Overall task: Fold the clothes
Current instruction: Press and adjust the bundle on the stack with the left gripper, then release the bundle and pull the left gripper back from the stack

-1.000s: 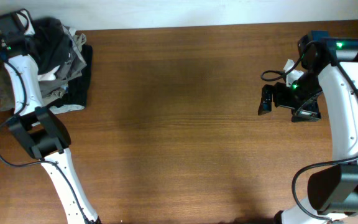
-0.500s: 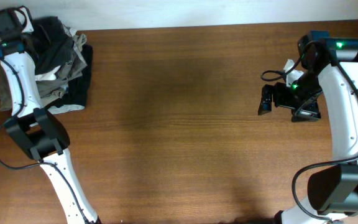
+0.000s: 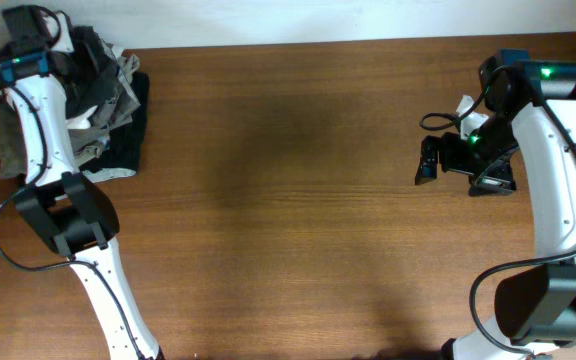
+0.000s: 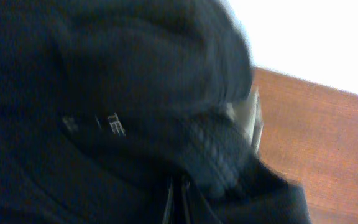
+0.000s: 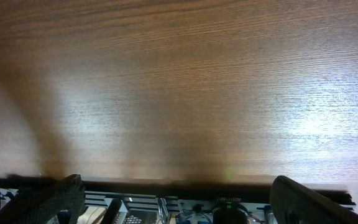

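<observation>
The clothes (image 3: pixel 86 60), a dark charcoal T-shirt, lie on top of a pile at the table's far left corner. In the left wrist view the clothes (image 4: pixel 135 81) fill about the left two thirds of the frame, blurred, with a bit of white lettering (image 4: pixel 114 124) showing. My left gripper (image 3: pixel 66 45) is over the pile. Its narrow jaws (image 4: pixel 176 199) are shut, with a fold of the dark fabric bunched around them. My right gripper (image 3: pixel 426 160) hovers over bare wood at the right side. It stands open (image 5: pixel 176 190) with nothing between its fingers.
Grey and olive-brown garments (image 3: pixel 120 88), a small white cloth (image 3: pixel 90 125) and another black piece (image 3: pixel 128 145) make up the rest of the pile. The brown wooden table (image 3: pixel 288 200) ends at a white wall at the back. Equipment shows beyond the table edge (image 5: pixel 185 208).
My left wrist has shifted a little toward the back and right over the pile, dragging the dark fabric with it. The right arm has not moved.
</observation>
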Controlling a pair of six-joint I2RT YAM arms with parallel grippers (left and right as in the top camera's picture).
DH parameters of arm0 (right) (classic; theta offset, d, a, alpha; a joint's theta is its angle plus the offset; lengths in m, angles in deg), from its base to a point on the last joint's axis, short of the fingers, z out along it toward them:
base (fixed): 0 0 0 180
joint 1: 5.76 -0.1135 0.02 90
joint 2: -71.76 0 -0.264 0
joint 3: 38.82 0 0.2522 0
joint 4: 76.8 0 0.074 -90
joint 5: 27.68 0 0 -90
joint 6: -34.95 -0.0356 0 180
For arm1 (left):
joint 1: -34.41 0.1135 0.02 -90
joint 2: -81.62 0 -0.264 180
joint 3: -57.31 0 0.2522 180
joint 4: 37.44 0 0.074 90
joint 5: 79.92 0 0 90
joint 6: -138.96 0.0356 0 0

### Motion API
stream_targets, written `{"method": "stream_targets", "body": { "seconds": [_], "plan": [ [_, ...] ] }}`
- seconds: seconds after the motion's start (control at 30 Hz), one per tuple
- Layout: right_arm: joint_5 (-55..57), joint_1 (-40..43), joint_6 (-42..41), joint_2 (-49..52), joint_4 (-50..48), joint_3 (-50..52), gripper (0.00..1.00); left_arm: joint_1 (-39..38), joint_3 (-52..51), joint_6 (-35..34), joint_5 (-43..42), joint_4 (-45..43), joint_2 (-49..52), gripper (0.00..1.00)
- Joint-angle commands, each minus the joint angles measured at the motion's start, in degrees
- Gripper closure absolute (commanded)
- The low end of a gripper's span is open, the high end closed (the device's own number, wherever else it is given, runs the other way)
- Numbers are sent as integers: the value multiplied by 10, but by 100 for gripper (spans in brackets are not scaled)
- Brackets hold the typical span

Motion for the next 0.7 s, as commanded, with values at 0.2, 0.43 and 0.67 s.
{"method": "stream_targets", "body": {
  "seconds": [0.2, 0.43, 0.67],
  "plan": [
    [0, -2, -4, -2, 3, -6, 1, -2, -42, 9, 53, 34, -14, 93],
    [-1, -2, -15, -3, 2, -6, 1, -3, -37, 9, 35, 54, -122, 86],
    [-12, -18, -33, -14, -5, -7, 3, -3, -37, 9, -108, 142, -265, 1]
  ]
}}
